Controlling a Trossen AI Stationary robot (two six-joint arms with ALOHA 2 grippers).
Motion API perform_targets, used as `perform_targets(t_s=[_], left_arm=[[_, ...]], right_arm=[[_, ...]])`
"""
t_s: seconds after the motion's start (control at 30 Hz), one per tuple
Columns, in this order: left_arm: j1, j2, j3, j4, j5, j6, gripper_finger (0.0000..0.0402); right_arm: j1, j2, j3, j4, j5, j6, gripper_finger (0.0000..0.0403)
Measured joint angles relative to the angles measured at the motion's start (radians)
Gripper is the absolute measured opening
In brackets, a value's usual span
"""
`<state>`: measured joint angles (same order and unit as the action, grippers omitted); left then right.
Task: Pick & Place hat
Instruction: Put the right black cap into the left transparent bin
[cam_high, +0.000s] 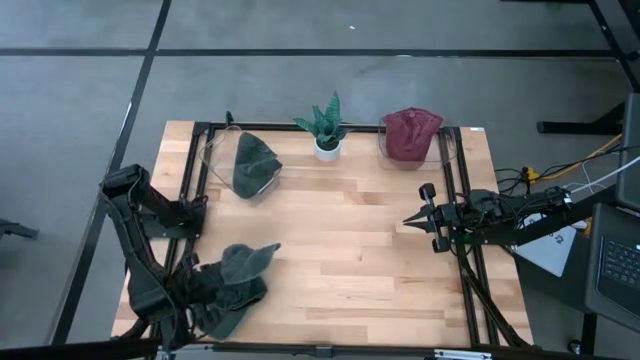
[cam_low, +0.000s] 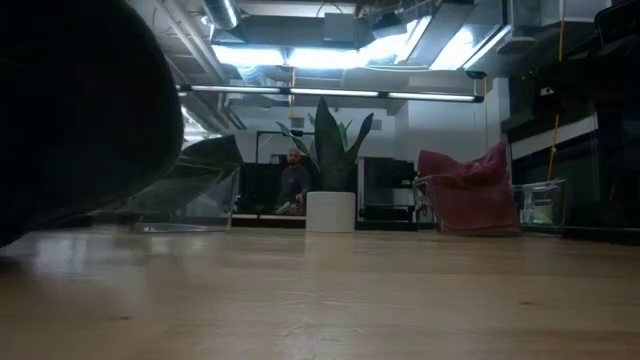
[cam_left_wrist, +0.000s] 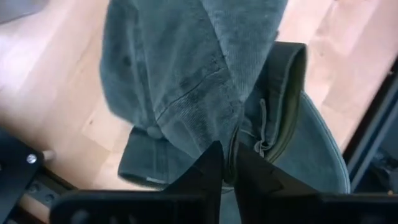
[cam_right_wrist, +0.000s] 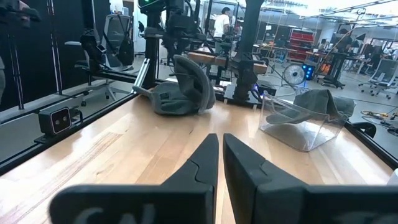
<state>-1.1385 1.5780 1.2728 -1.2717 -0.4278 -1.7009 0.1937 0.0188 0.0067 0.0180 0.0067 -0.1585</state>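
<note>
A dark green hat (cam_high: 238, 275) shows crumpled at the lower left of the overhead frame, at the near left corner of the pale wooden desk (cam_high: 350, 260). The left tool (cam_left_wrist: 227, 163) has hold of it; in the left wrist view its two dark fingers are drawn close together with a fold of green corduroy fabric pinched between them, the brim curving off to one side. From these views, whether the hat has left the desk cannot be told.

Above it in the overhead frame, at upper left, a clear container (cam_high: 238, 160) already holds a second green hat (cam_high: 253, 162). At upper centre stands a small potted plant (cam_high: 326, 128) in a white pot. To its right, a second clear container (cam_high: 420, 145) holds a dark red hat (cam_high: 410, 133).

The right tool (cam_high: 422, 220) waits at the right of the frame, well apart from the hat, its fingers pressed nearly together and holding nothing.

The step in hand appears to be the pick: the grasp looks made, though whether the hat is raised yet cannot be told. The next move likely calls for raising the hat clear of the desk, if it is not so already, without the soft fabric slipping, then carrying it toward a container; which one is meant cannot be told.
</note>
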Motion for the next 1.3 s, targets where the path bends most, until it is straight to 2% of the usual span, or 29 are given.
perform_targets(t_s=[0.2,0.33,0.7,0.83,1.07,1.3], left_arm=[[0.0,0.004,-0.007,0.061,-0.052,0.022,0.0043],[-0.001,0.019,-0.007,0.093,-0.046,0.081,0.0062],[-0.001,0.031,-0.008,0.152,0.003,0.172,0.0178],[-0.001,0.031,-0.008,0.155,0.003,0.181,0.0207],[-0.001,0.031,-0.008,0.154,-0.003,0.226,0.0218],[-0.002,0.031,-0.008,0.154,0.015,0.342,0.0219]], right_arm=[[0.0,0.0,0.0,0.0,0.0,0.0,0.0026],[0.0,0.0,0.0,0.0,0.0,0.0,0.0026],[0.0,0.0,0.0,0.0,0.0,0.0,0.0026],[0.0,0.0,0.0,0.0,0.0,0.0,0.0026],[0.0,0.0,0.0,0.0,0.0,0.0,0.0026],[0.0,0.0,0.0,0.0,0.0,0.0,0.0026]])
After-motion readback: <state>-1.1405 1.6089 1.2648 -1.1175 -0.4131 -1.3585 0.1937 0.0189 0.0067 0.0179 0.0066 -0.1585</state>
